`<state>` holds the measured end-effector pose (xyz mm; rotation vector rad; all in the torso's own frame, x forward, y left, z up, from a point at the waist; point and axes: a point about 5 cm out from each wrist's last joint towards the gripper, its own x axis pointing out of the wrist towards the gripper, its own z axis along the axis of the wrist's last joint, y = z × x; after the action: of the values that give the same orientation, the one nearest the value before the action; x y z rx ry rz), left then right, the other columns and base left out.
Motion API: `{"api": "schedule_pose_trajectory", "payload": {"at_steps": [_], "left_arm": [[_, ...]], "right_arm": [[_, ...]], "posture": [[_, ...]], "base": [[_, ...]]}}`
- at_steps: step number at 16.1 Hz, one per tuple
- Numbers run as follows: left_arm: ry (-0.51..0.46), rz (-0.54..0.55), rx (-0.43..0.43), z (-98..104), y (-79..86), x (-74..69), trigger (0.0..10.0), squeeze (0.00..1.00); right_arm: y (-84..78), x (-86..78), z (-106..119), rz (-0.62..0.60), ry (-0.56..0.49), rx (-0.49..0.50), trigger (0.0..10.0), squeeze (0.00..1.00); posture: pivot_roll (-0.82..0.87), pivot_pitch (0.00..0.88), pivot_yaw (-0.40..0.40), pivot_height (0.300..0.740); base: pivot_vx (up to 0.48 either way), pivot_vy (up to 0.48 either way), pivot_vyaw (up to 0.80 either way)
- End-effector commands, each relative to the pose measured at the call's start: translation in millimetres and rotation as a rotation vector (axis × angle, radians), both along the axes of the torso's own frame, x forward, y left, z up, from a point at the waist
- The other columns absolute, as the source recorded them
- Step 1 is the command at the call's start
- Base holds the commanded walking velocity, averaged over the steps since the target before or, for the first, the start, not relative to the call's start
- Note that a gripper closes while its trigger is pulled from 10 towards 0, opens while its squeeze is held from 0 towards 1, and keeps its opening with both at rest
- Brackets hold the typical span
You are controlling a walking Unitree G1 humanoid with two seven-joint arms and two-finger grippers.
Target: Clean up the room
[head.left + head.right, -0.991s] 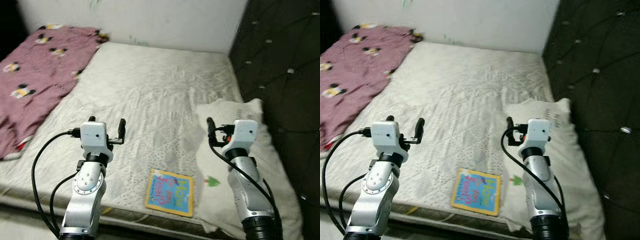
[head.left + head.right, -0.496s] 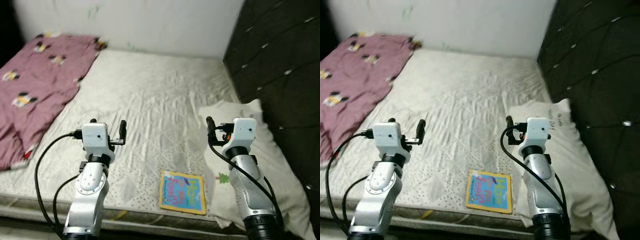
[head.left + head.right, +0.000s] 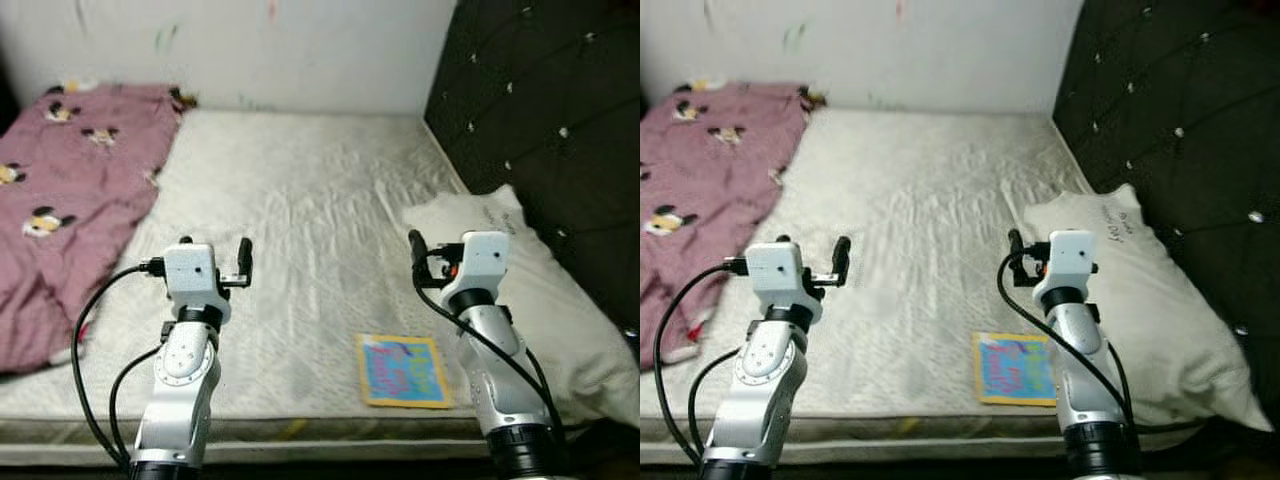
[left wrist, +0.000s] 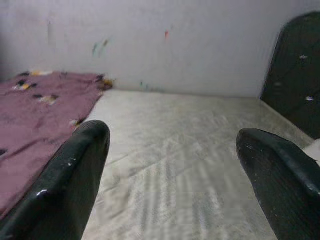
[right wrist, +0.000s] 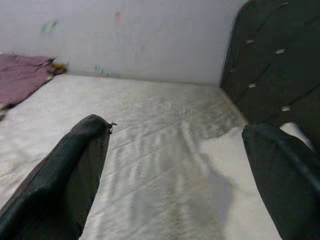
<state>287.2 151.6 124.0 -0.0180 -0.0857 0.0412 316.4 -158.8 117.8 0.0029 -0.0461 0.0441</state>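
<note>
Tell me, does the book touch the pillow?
Cannot tell. In the left eye view, the right arm covers the edge of the pillow nearest the book.

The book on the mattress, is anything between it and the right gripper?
Nothing visible is. The book lies flat near the mattress front edge, beside the pillow. The right gripper hangs open above and beyond it, with open air between.

Mattress [image 3: 310,200] viewed downward from the head by both eyes, seen low and forward along it from each wrist, far wall [image 4: 175,45] shared
</note>
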Motion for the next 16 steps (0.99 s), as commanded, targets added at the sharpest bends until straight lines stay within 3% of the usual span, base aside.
{"api": "schedule_pose_trajectory", "payload": {"at_steps": [1, 16], "left_arm": [[0.013, 0.035, -0.004, -2.0, 9.5, -0.4, 10.0, 0.00], [0.003, 0.059, -0.026, 0.2, 10.7, 1.2, 10.0, 0.00]], "right_arm": [[10.1, 2.1, 4.5, 0.037, -0.015, 0.000, 10.0, 0.00], [11.1, 4.3, 2.6, 0.051, -0.014, -0.039, 10.0, 0.00]], "posture": [[-0.05, 0.009, -0.047, 0.740], [-0.05, 0.012, -0.049, 0.740]], "base": [[0.000, 0.480, 0.00], [0.000, 0.480, 0.00]]}}
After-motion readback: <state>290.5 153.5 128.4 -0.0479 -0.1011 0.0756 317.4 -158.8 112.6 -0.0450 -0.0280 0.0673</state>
